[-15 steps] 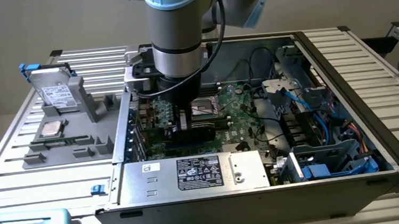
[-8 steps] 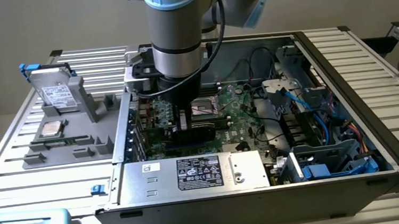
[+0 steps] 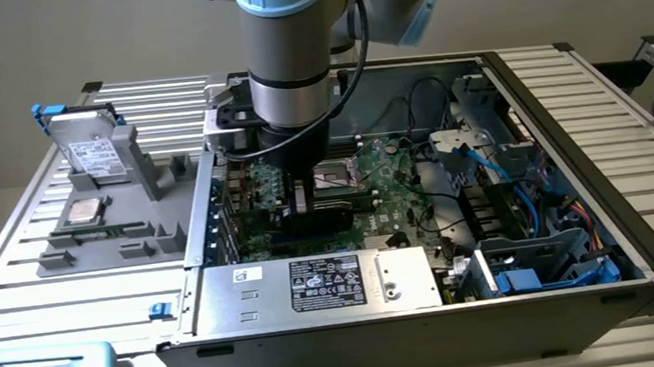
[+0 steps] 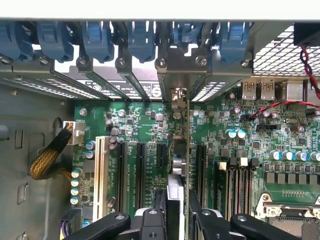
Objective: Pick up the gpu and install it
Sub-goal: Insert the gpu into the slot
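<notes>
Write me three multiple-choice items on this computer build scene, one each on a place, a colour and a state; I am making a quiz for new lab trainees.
1. Where is the gpu?
A. On the grey parts tray
B. Edge-on between the gripper's fingers, above the motherboard
C. On top of the power supply

2. What colour are the clips along the rear slot brackets?
A. Blue
B. Red
C. Yellow

3. What state is the hard drive in?
A. Lying flat inside the case
B. Held by the gripper
C. Standing upright on the tray

Answers: 1 B, the gripper is closed on the card over the motherboard slots. 2 A, the clips are blue. 3 C, the hard drive stands on the grey tray.
</notes>
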Controlling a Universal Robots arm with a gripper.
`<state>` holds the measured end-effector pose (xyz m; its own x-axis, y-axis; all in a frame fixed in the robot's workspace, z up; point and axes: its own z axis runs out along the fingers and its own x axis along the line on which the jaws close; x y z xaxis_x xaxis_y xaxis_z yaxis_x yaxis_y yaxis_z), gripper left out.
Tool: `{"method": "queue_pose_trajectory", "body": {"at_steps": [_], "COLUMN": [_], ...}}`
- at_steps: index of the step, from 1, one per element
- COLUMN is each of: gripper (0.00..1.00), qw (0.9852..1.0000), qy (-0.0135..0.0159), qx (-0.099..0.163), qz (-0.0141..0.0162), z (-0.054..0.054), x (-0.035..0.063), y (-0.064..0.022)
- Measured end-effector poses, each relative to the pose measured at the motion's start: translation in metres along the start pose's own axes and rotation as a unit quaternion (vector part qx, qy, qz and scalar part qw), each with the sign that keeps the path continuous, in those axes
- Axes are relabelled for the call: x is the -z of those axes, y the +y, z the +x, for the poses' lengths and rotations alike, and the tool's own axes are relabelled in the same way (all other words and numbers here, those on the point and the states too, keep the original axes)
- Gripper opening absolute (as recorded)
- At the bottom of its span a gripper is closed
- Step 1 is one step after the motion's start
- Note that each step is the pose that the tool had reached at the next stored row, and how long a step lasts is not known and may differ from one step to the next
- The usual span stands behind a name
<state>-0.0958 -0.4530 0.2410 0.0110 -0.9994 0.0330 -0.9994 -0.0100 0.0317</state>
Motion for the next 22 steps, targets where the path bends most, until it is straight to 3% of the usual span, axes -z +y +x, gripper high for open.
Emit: {"method": "queue_pose_trajectory", "body": {"at_steps": [15,17,18,22], "gripper": [0.28,0.29,0.35,0.35], "qw": [1.0000,1.0000,1.0000,1.0000], "qy": [0.0002,0.0000,0.0000,0.0001], "qx": [0.000,0.000,0.000,0.000], "qz": [-0.0002,-0.0001,0.0000,0.0001], "z": [0.000,0.000,0.000,0.000], "x": [0.0001,0.0003,0.0005,0.0103], "y": [0.0006,0.0007,0.0006,0.0008]}}
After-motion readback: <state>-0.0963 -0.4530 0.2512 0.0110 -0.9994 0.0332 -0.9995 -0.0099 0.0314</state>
